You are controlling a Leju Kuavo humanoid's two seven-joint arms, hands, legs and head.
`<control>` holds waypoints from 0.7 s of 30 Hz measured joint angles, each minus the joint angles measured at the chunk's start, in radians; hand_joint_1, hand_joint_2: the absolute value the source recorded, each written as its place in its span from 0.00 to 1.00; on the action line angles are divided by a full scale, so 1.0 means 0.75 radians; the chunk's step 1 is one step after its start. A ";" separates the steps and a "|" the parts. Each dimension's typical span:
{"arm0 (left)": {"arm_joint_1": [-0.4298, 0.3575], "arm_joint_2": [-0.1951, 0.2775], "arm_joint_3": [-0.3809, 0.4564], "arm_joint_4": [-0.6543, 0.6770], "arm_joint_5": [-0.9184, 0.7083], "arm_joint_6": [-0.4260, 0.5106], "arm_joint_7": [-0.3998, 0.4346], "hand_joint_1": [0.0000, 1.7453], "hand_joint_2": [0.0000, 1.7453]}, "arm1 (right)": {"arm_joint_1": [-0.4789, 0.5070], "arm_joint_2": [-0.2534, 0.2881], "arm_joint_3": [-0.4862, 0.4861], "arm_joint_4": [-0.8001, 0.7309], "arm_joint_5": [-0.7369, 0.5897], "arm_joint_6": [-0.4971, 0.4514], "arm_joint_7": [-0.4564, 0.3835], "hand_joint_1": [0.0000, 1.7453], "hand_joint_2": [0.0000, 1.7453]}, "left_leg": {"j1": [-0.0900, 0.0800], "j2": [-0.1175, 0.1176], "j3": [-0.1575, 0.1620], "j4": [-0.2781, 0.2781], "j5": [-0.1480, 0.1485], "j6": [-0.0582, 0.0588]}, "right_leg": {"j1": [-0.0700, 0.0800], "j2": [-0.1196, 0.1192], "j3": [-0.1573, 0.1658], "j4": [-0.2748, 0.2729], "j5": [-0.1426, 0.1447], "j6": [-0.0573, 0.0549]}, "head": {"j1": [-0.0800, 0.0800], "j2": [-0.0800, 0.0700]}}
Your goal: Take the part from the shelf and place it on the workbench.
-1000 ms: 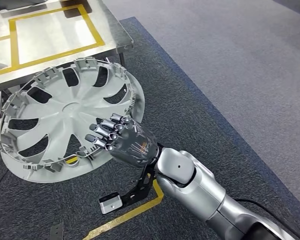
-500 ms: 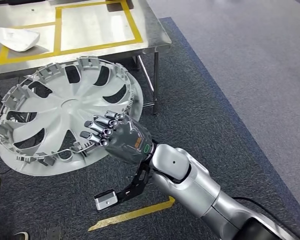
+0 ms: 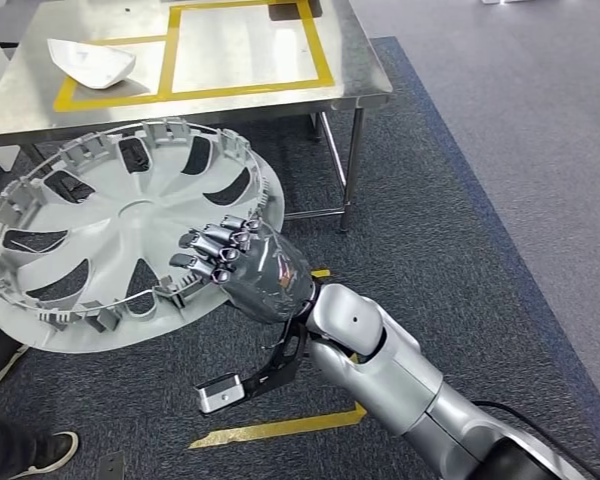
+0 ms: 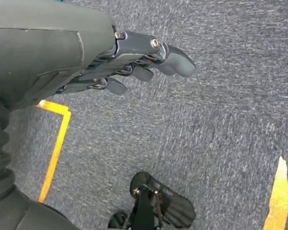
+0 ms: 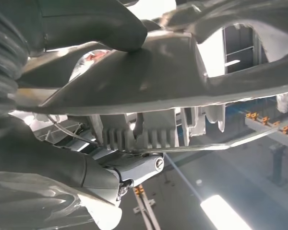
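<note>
A large silver wheel cover hangs inner side up over the carpet, just in front of the steel workbench. My right hand grips its near rim, fingers curled over the edge. In the right wrist view the thumb presses one face of the cover and the fingers lie under the clipped rim. My left hand hangs over the carpet with its fingers loosely extended and nothing in it.
The workbench carries yellow tape rectangles and a white plastic part at its far left. Its legs stand beyond the cover. A person's shoes are at lower left. Yellow tape marks the grey carpet.
The whole view has swung, bringing more of the workbench and its legs into sight. The cover stays in my right hand's grip, in much the same place relative to me.
</note>
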 joint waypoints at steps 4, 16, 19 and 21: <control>-0.001 0.001 0.000 0.000 -0.001 0.003 0.000 0.00 1.00 | 0.003 0.003 -0.003 0.000 0.001 0.000 0.000 1.00 1.00 | 0.008 0.040 -0.096 0.229 -0.123 -0.032 | -0.010 -0.018 0.019 -0.010 -0.002 -0.020 | -0.014 0.000; 0.005 0.000 0.010 0.002 -0.006 0.004 -0.004 0.00 1.00 | 0.015 0.008 -0.012 0.001 0.006 -0.003 -0.005 1.00 1.00 | 0.021 0.062 0.032 -0.005 -0.027 0.009 | -0.007 -0.026 0.045 0.021 -0.052 0.042 | -0.011 0.000; 0.005 0.000 0.011 0.002 -0.011 0.004 -0.004 0.00 1.00 | 0.022 0.008 -0.015 0.000 0.007 -0.006 -0.007 1.00 1.00 | 0.016 0.057 0.049 -0.008 -0.042 0.034 | -0.009 -0.021 -0.083 0.229 -0.128 0.046 | -0.003 0.000; 0.008 0.000 0.011 0.002 -0.012 0.004 -0.004 0.00 1.00 | 0.035 0.007 -0.019 0.000 0.008 -0.007 -0.007 1.00 1.00 | 0.008 0.055 0.065 -0.008 -0.060 0.042 | -0.008 -0.019 -0.192 0.372 -0.153 0.043 | -0.001 0.000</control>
